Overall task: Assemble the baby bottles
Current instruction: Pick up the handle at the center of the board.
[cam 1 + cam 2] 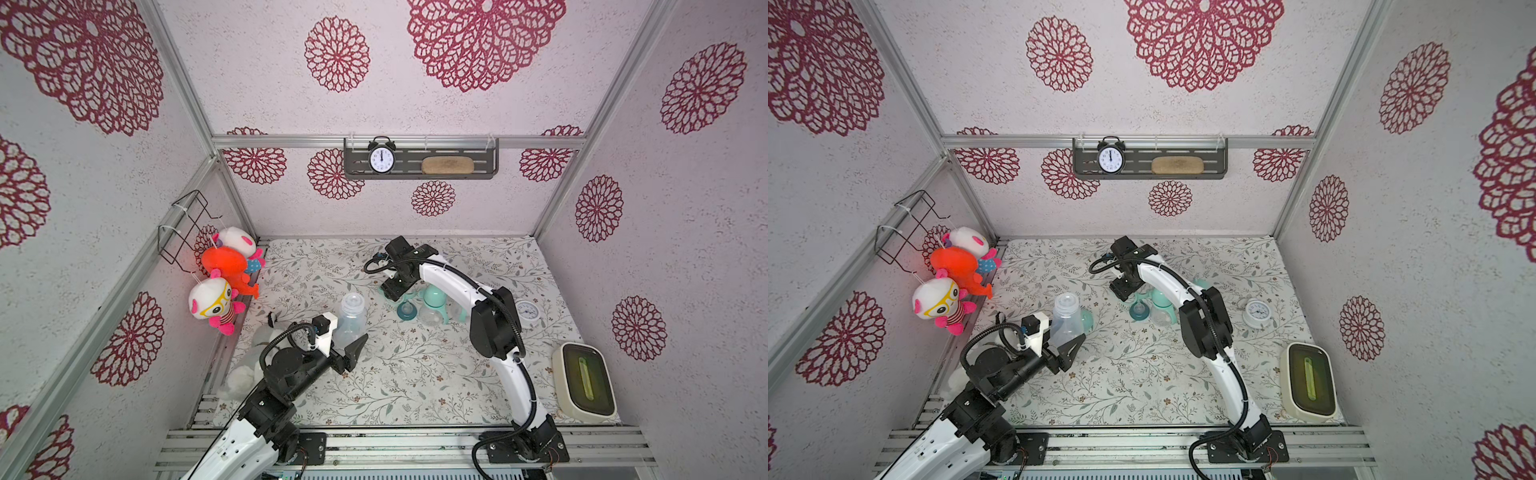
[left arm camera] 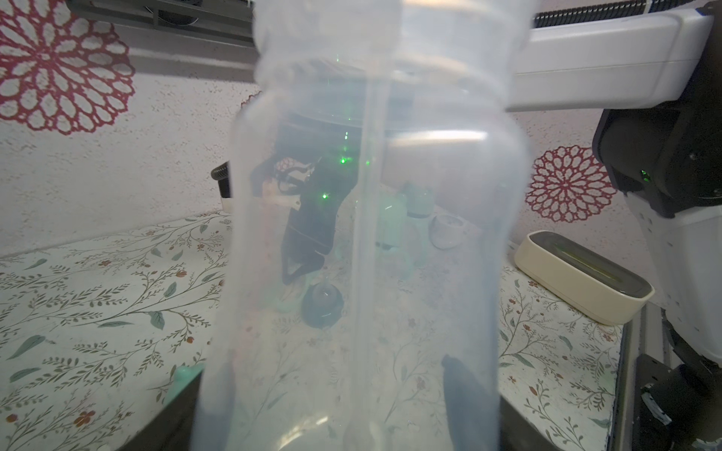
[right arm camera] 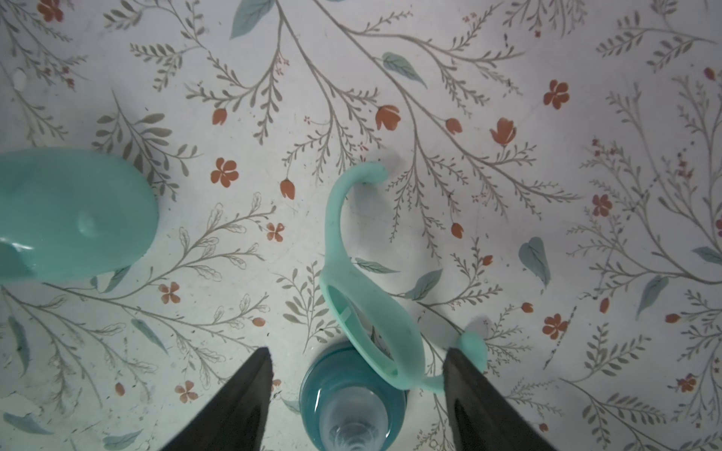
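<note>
Clear bottle (image 1: pixel 351 322) in left fingers (image 1: pixel 356 347); right fingers (image 3: pixel 246 398) apart above mint ring (image 3: pixel 367 312).

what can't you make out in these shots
- Left wrist view: the clear bottle in the left gripper blurs everything behind it.
- Right wrist view: the teal nipple collar and mint dome cap are cut by edges.
- Both top views: the right arm covers whatever lies beside the capped bottle.

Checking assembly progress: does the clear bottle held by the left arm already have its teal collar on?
No, the clear bottle has a bare open neck, and a teal collar lies loose elsewhere.
</note>
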You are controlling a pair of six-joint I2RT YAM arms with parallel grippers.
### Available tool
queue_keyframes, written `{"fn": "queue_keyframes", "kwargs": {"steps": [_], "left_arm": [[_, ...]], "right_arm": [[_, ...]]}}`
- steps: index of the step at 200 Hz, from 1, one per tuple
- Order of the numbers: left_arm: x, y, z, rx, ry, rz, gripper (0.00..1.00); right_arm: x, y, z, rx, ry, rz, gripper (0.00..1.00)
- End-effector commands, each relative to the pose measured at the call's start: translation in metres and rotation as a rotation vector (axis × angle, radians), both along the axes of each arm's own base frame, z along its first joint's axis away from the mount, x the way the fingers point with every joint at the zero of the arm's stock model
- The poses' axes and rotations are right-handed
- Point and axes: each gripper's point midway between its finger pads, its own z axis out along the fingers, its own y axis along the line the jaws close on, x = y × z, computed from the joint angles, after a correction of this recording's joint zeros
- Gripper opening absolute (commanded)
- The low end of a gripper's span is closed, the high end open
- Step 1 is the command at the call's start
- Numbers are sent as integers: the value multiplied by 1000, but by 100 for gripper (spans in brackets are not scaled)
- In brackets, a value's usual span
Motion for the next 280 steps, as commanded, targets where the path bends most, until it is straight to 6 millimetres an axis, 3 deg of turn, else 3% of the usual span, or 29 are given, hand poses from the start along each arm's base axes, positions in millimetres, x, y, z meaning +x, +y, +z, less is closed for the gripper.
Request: {"fn": "queue_keyframes", "kwargs": {"steps": [1, 78, 172, 217, 252, 280], "left_arm": [[0, 2, 9, -21, -22, 4, 0], [-1, 2, 9, -15, -21, 3, 0], [-1, 0, 8, -15, -18, -5, 0], [-1, 2, 7, -19, -18, 1, 0], [-2, 3, 9, -20, -20, 4, 0], [-3, 5, 10, -18, -24, 12, 0]], "right_arm": [[4, -1, 5, -32, -29, 12, 69], [12, 2, -15, -53, -30, 4, 60], [14, 18, -16, -59, -88, 20, 33], [16, 26, -8, -26, -113, 25, 19], [15, 34, 2, 24, -117, 22, 16], [14, 46, 24, 120, -121, 13, 14]]}}
